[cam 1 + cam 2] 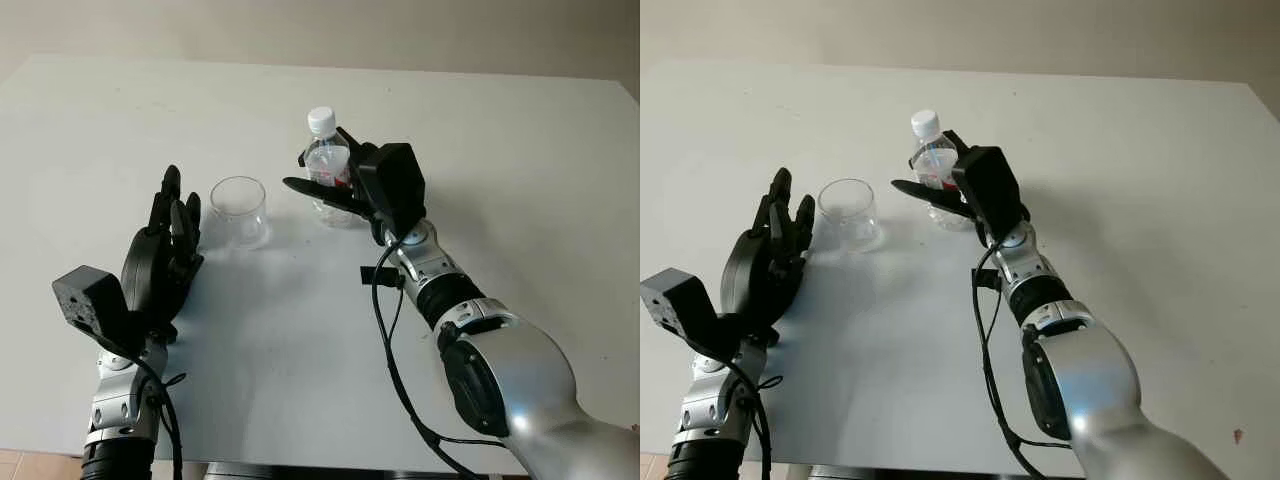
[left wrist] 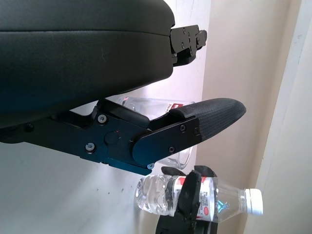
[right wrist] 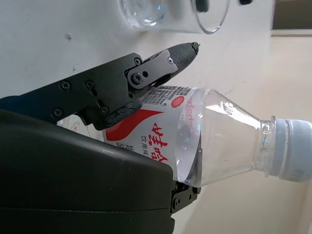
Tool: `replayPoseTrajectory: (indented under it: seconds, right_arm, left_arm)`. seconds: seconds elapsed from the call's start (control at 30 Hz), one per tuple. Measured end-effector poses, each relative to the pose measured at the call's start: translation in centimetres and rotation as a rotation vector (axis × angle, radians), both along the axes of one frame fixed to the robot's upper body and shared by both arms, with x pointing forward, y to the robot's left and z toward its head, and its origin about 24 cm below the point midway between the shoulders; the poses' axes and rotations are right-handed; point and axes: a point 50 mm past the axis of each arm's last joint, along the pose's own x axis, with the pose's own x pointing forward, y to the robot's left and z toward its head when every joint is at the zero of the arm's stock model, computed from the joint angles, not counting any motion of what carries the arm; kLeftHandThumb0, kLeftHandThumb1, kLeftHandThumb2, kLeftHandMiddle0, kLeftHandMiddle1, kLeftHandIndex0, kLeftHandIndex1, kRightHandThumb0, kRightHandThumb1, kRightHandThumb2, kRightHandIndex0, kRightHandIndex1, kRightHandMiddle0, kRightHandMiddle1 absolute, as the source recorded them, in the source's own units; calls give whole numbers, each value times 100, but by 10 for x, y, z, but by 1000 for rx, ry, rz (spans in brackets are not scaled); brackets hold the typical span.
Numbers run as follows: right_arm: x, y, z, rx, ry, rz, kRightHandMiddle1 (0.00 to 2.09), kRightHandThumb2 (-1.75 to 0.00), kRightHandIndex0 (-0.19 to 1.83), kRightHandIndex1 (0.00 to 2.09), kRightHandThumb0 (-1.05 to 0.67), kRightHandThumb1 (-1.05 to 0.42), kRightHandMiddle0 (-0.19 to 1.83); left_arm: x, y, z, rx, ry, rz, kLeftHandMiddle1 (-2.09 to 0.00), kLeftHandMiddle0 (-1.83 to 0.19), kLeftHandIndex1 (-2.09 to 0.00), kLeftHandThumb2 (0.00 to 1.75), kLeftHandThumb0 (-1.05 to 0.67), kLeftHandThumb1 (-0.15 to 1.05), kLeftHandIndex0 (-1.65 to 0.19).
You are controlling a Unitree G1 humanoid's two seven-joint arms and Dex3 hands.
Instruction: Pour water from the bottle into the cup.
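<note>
A small clear water bottle with a white cap and a red label stands upright on the white table, just right of centre. My right hand is wrapped around its body, thumb in front and fingers behind; the right wrist view shows the bottle lying against the palm. A clear empty cup stands upright a short way to the left of the bottle. My left hand is open just left of the cup, apart from it, palm toward it.
The table's far edge meets a pale wall behind the bottle. Bare tabletop stretches in front of the cup and bottle and out to the right. A black cable hangs along my right forearm.
</note>
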Motion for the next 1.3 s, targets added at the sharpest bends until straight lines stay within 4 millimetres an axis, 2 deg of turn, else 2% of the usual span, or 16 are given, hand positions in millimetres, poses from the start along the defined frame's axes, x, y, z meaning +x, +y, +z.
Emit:
replayPoseTrajectory:
  seconds: [0.17,0.37,0.6,0.73,0.83,0.93,0.97,1.03,1.17,1.3]
  right_arm:
    - [0,8,6,-183,-114,-55,209,-14,81,209,-16,-105,65]
    - [2,12,19,-405,-270,-53,209,-19,98,209,-12,-105,74]
    - [8,23,54,-746,-540,-36,209,-20,96,209,-13,-105,60]
    - [7,27,57,-893,-624,-9,209,-22,104,209,-18,-105,51]
    - [8,25,55,-961,-639,9,209,-22,102,209,-20,-105,44]
    - [9,23,57,-1025,-665,16,209,-12,97,209,-26,-104,28]
    - [9,22,59,-1050,-677,19,198,-9,94,209,-28,-104,20]
    - [10,22,62,-1097,-705,28,178,-6,91,209,-31,-103,19]
    - [9,27,66,-1195,-779,52,205,-5,99,209,-32,-101,30]
    - [9,29,66,-1275,-822,67,209,-5,104,209,-31,-101,33]
  left_arm:
    - [0,0,0,0,-3,1,-5,6,-6,75,-80,105,12]
    - [1,1,1,3,-11,-4,-5,6,-6,75,-79,105,12]
    - [1,0,1,-4,-13,-6,-5,6,-6,74,-79,105,12]
    - [0,0,1,-4,-15,-1,-5,6,-5,74,-79,105,12]
    - [0,0,1,-4,-16,1,-5,6,-5,74,-79,105,13]
    - [-1,-1,1,-3,-17,4,-5,7,-5,75,-79,105,14]
    - [-1,-1,1,-1,-18,5,-5,7,-4,75,-79,105,14]
    - [-1,-2,1,-2,-23,5,-5,8,-4,76,-79,105,15]
    - [-1,-3,0,-4,-25,5,-5,9,-4,76,-79,105,16]
    - [-1,-3,0,-4,-25,5,-5,9,-4,76,-79,105,15]
